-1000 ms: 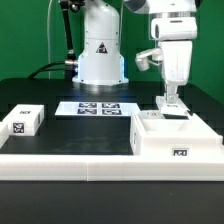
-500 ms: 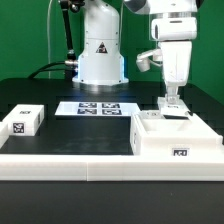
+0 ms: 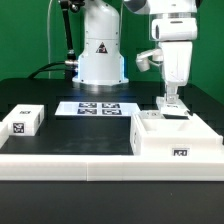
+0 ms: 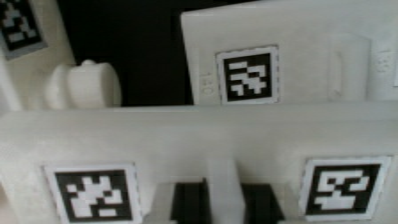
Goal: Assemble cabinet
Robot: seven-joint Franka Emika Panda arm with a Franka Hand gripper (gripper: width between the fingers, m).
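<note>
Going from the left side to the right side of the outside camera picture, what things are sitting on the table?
small white block → marker board → cabinet

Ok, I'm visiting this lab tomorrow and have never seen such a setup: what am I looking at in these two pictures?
The white machine is a robot arm standing at the back of a dark table. At its end is a two-fingered hand.

One picture comes from a camera off the arm that sees the whole scene. The other comes from a camera on the wrist, close above the parts, so it looks cramped and blurry.

On the table:
- the cabinet, a big white hollow box with black-and-white square tags, on the exterior view's right
- a small tagged block, on that view's left
- the flat marker board, in the middle

The hand hangs right at the cabinet's upper edge. It seems to grip something thin there.
</note>
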